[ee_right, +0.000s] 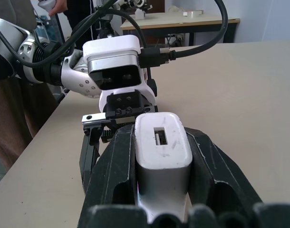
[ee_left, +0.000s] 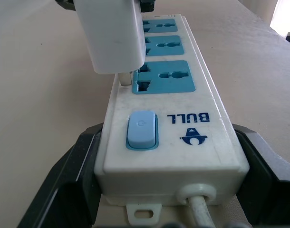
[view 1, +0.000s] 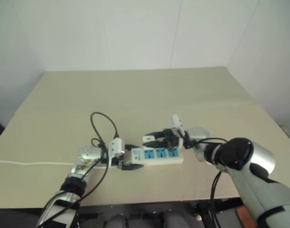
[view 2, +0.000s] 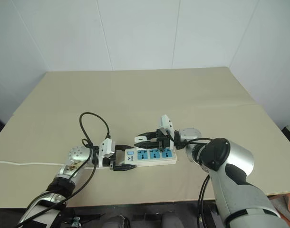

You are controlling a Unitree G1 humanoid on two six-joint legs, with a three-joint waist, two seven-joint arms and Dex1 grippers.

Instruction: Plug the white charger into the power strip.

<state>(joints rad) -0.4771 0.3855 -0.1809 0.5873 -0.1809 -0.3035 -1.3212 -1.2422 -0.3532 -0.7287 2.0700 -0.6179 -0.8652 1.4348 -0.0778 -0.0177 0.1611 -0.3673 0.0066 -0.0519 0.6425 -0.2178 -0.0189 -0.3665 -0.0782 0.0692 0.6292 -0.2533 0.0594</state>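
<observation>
Left eye view: a plain beige bench (view 1: 135,95) runs back to white panelled walls (view 1: 135,33); its surface is matte, with a faint seam across the middle. The right wrist view takes in more room behind: another table (ee_right: 183,21) and a person's clothing (ee_right: 12,118) at the bench edge, too cut off to read.

The power strip (view 2: 152,156) lies flat on the bench, its switch end set between the spread jaws of the left gripper (view 2: 125,160), one finger close along each side; contact cannot be told. Its thin cable (view 1: 21,164) trails off past the frame edge.

The right gripper (view 2: 147,138) has its jaws pinching the white charger (ee_right: 162,147), held just above the socket nearest the switch (ee_left: 142,130). One prong (ee_left: 122,78) shows at the socket's edge; whether it has entered is hard to make out. The charger's top is cut off in the left wrist view.
</observation>
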